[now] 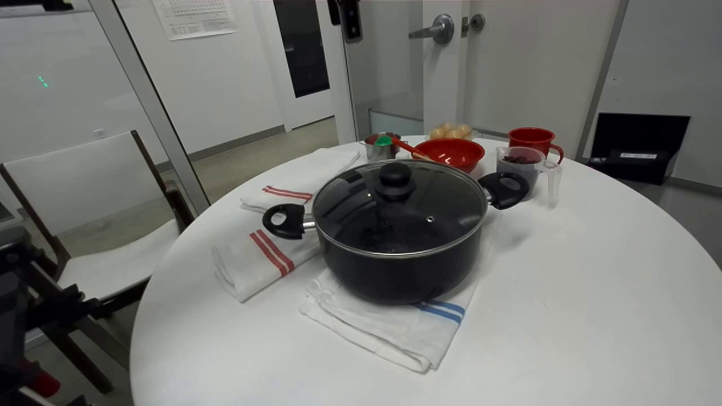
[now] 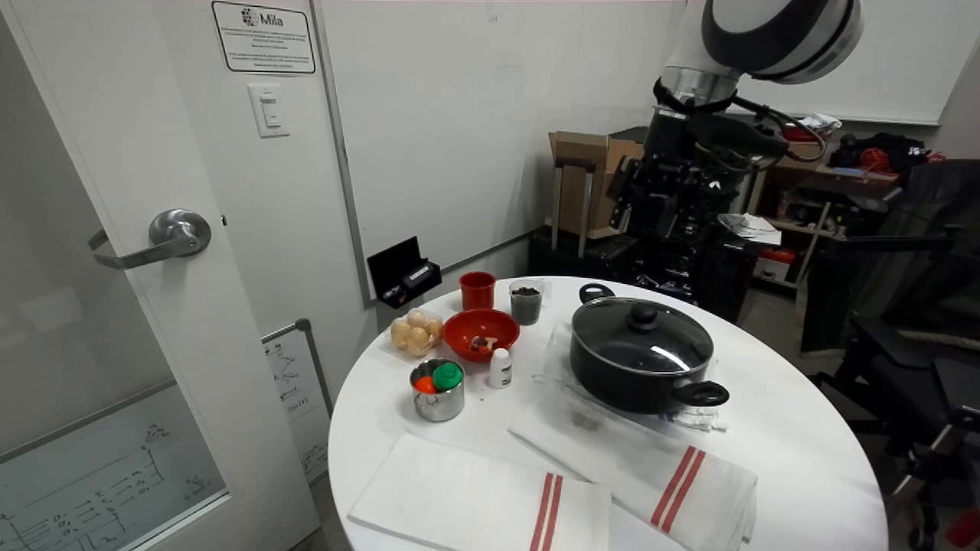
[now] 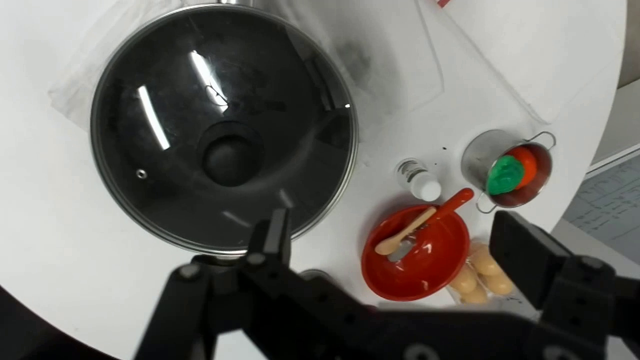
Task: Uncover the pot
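The black pot stands upright on a folded towel, and it also shows in an exterior view. The round glass lid lies on its rim and covers it. The lid's dark knob points up. In the wrist view the lid and knob are at the upper left, seen from above; the pot's body is hidden beneath. My gripper is open and empty above the table, with its fingers wide apart. Its left finger overlaps the lid's edge in the picture. The dark gripper hangs behind the pot, above table height.
Beside the pot are a red bowl with utensils, a white bottle, a metal cup, an egg carton, a clear measuring cup and a red mug. Red-striped towels lie on the round white table.
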Available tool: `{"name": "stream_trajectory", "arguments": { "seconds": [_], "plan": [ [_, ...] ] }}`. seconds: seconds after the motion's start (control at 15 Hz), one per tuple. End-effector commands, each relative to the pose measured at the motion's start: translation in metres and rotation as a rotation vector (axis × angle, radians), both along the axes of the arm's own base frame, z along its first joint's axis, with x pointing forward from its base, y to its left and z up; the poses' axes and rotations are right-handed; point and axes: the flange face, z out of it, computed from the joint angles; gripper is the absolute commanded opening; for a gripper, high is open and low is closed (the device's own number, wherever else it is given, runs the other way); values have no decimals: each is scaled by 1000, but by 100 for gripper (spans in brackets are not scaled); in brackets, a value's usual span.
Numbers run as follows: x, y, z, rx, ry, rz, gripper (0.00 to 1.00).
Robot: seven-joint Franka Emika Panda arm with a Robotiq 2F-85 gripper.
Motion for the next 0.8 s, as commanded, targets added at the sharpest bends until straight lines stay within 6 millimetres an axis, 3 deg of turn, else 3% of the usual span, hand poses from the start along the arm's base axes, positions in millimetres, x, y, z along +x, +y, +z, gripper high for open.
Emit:
{"name": "stream_trajectory", "arguments": {
  "seconds": [0.0,0.4,0.73],
  "plan": [
    [7,-23,-21,1,37,-114,100],
    [-3,-55,-63,5,128,-245,100],
    [2,-63,-93,7,184,-293,100]
  ]
}}
